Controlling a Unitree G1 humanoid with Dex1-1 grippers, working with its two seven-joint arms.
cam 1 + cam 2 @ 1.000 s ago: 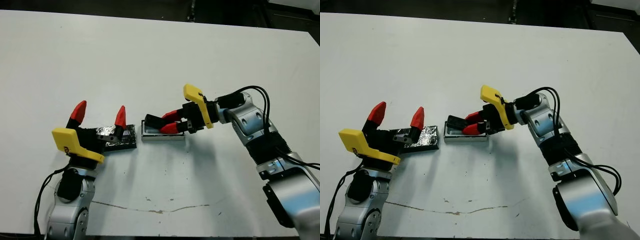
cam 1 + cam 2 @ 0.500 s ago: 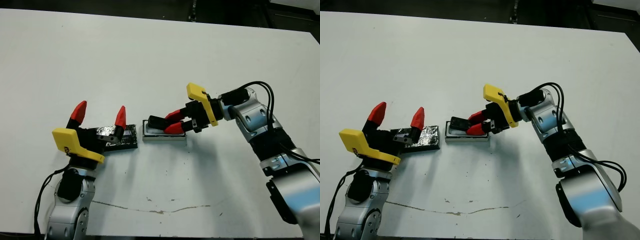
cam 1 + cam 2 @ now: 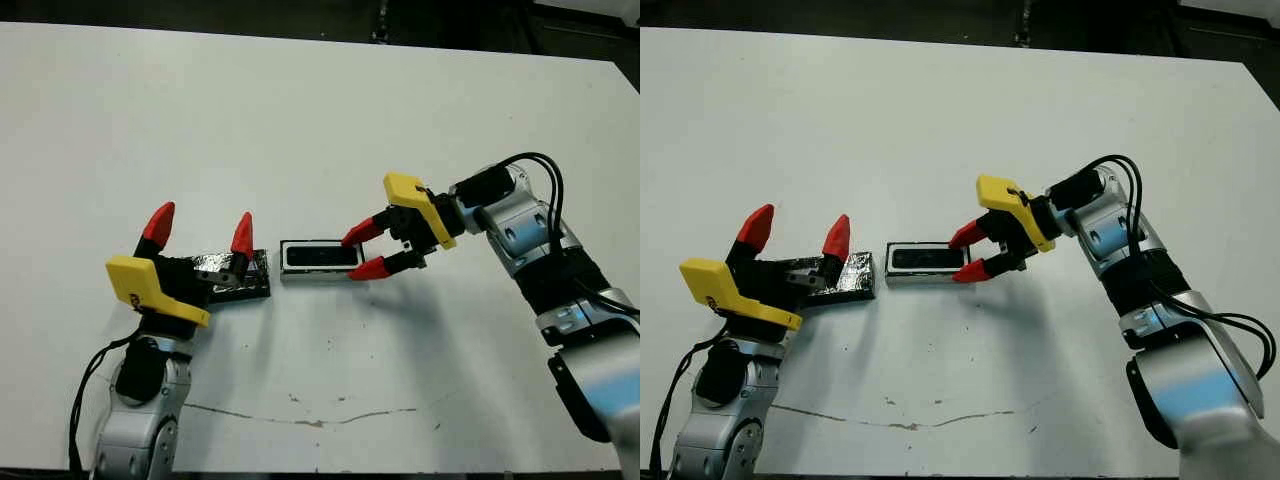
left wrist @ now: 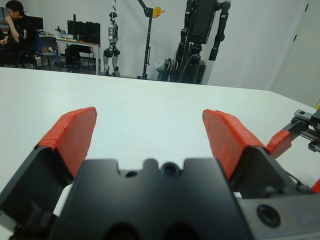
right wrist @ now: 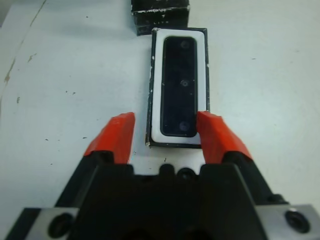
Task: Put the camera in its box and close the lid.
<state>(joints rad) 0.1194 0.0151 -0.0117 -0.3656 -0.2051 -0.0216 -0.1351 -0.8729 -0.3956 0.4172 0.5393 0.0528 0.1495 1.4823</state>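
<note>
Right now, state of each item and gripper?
camera: lying flat inside the box, released.
box: open, no lid on it.
lid: flat on the table left of the box, under the left gripper.
left gripper: open, holding nothing.
right gripper: open, at the box's right end.

1. White table [image 3: 320, 110], scuffed, with a thin brownish streak [image 3: 300, 412] toward 6 o'clock.
2. Small box [image 3: 320, 257] flat on the top near the middle, white inside, dark rim, long side running 9 to 3 o'clock.
3. Crinkly silver-glinting black lid [image 3: 238, 276] flat on the top at 9 o'clock of the box, just beside its short end; touching or not, cannot tell.
</note>
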